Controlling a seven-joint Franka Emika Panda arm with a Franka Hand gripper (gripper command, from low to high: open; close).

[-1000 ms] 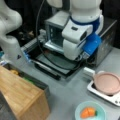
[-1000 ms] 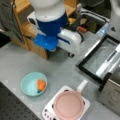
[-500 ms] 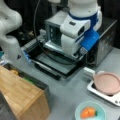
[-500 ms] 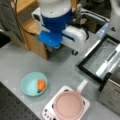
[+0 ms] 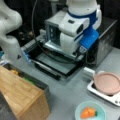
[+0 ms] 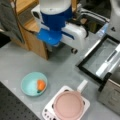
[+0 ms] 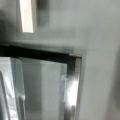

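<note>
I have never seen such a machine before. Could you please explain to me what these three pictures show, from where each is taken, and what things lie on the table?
The big white and blue machine is a robot arm. Two pictures, the front views, come from cameras standing off the arm and look at the same grey table from different sides. The third comes from a camera on the arm's wrist and looks straight down.

In one front view the arm seems to lean over a small oven whose glass door lies open and flat. The wrist view shows a corner of that door close up. The gripper itself shows in both front views; it is open, and nothing can be seen held.

Also on the table: a pink pan on a white stove, a light blue bowl with an orange piece of food inside, and a wooden box.
</note>
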